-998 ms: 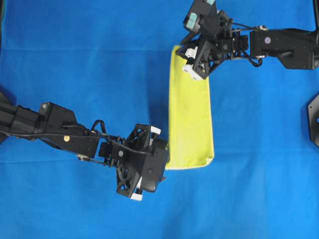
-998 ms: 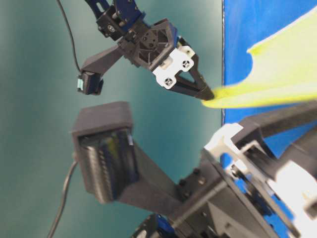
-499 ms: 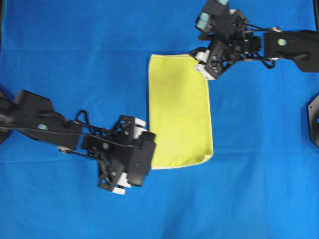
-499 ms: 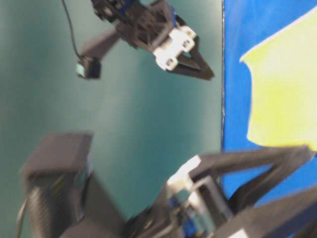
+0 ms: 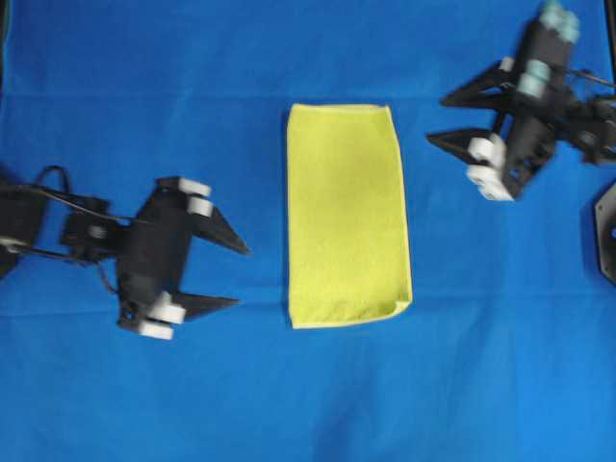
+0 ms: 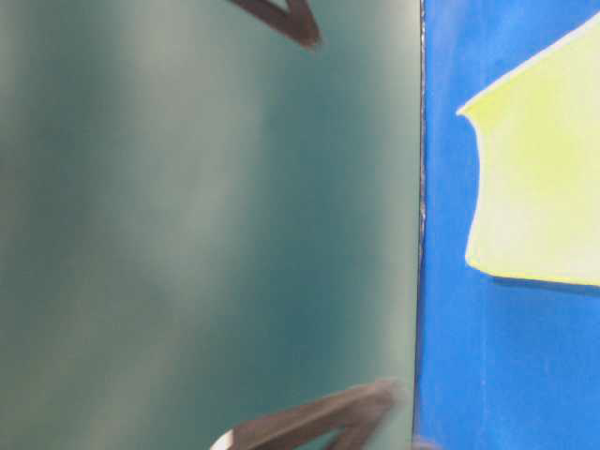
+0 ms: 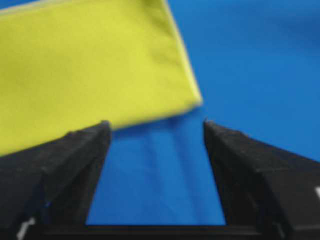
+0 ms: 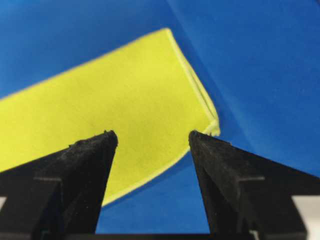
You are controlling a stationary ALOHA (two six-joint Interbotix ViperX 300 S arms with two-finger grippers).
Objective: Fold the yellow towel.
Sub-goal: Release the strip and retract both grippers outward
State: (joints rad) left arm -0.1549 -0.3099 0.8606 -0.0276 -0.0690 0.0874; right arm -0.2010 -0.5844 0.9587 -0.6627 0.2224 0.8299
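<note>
The yellow towel point(image 5: 346, 214) lies flat in the middle of the blue cloth as a narrow upright rectangle, folded double, with a paler hem along its edges. My left gripper point(image 5: 241, 275) is open to the left of the towel's lower half, apart from it and holding nothing. In the left wrist view the towel point(image 7: 90, 65) lies beyond the gripper point(image 7: 155, 125). My right gripper point(image 5: 438, 119) is open to the right of the towel's upper corner, also clear of it. In the right wrist view the towel's corner point(image 8: 115, 100) shows past the spread gripper point(image 8: 152, 135).
The blue cloth surface point(image 5: 144, 96) covers the whole table. A black fixture point(image 5: 606, 231) sits at the right edge. In the table-level view a teal wall point(image 6: 187, 225) fills the left side, the towel point(image 6: 539, 187) shows on the right, and blurred fingers point(image 6: 319, 422) show at top and bottom.
Both grippers have let go of the towel and drawn back outward, left to the left and right to the right. The towel has dropped flat into its folded rectangle.
</note>
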